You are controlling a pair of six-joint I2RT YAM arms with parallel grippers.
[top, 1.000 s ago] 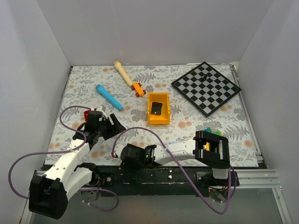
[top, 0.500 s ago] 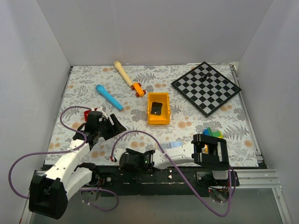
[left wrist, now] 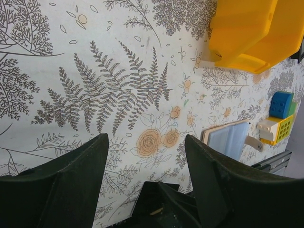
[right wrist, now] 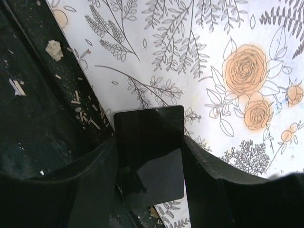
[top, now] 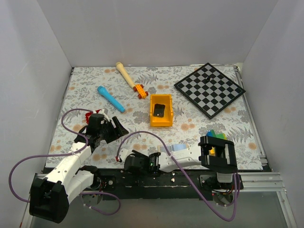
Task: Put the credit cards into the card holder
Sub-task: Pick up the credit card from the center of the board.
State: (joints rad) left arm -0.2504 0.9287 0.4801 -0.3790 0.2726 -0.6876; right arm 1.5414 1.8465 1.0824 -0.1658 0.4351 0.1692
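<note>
Credit card [right wrist: 148, 122], black: clamped betw. fingers of right pincer [right wrist: 149, 145] at near edge of worktop [right wrist: 199, 42]. Card holder [left wrist: 229, 138] (yellow bin) stands on worktop. Left pincer [left wrist: 145, 142]: jaws apart, nothing held.

Table [top: 90, 80] carries chessboard [top: 209, 90] and bin [top: 161, 123], seemingly the card holder.

There was one chessboard [top: 209, 89], one yellow card holder, one blue marker [top: 110, 99], one wooden stick [top: 124, 73] and one orange toy car [top: 139, 90]. More than one black card [right wrist: 149, 142] was seen; the bunched toy blocks [left wrist: 281, 103] could not be counted.
</note>
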